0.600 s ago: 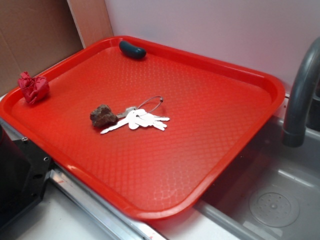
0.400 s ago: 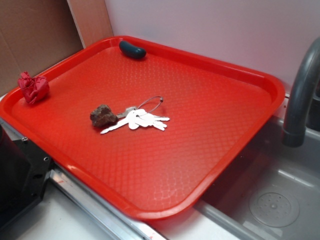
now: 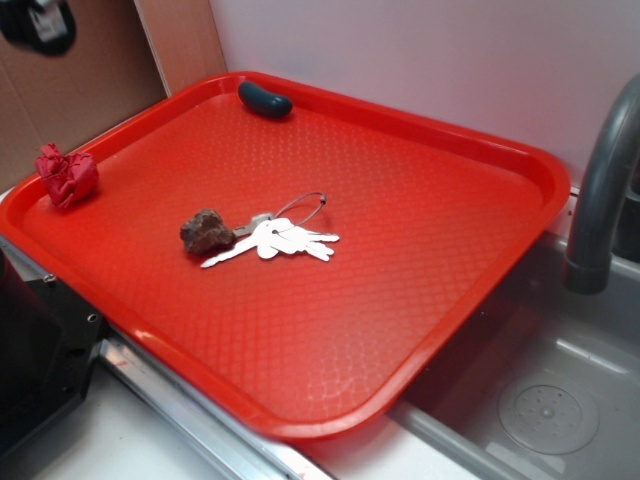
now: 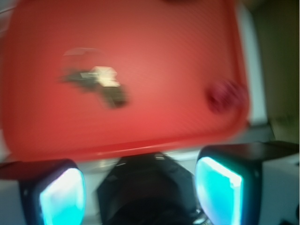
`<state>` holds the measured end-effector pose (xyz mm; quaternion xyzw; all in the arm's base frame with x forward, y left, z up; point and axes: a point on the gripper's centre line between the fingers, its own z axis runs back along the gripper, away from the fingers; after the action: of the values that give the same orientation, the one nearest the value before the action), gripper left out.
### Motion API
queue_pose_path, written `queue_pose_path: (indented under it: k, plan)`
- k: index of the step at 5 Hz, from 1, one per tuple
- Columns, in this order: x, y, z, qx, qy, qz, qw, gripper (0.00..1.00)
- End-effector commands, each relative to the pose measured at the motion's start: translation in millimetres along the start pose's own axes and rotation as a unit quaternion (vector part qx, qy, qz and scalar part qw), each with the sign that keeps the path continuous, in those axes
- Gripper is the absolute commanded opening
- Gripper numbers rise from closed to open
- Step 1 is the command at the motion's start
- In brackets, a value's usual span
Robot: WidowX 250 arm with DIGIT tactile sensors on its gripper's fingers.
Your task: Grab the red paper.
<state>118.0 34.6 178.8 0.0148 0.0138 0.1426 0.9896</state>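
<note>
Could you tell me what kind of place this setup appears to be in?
Probably a toy or mock kitchen counter: a grey faucet arches over a sink basin with a round drain, and a red tray lies beside it against a plain wall.

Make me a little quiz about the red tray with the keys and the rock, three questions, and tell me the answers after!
1. True or false: the red paper sits at the tray's left edge, apart from the rock.
2. What touches the rock? A) the keys B) the dark oblong thing C) the grey faucet
3. Fill in: in the wrist view the gripper has its two fingers spread, so it is ____.

Key: 1 true. 2 A. 3 open, with nothing between the fingers.
</note>
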Motion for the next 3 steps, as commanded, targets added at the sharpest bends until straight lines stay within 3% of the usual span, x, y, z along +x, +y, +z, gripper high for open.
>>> queue_pose_path:
  k: [1, 2, 3]
  plan:
    - [22, 67, -50, 0.059, -0.021, 0.189, 0.980, 1.00]
    - [30, 78, -73, 0.108, -0.050, 0.239, 0.964, 1.00]
    - [56, 73, -100, 0.101, -0.081, 0.244, 0.961, 1.00]
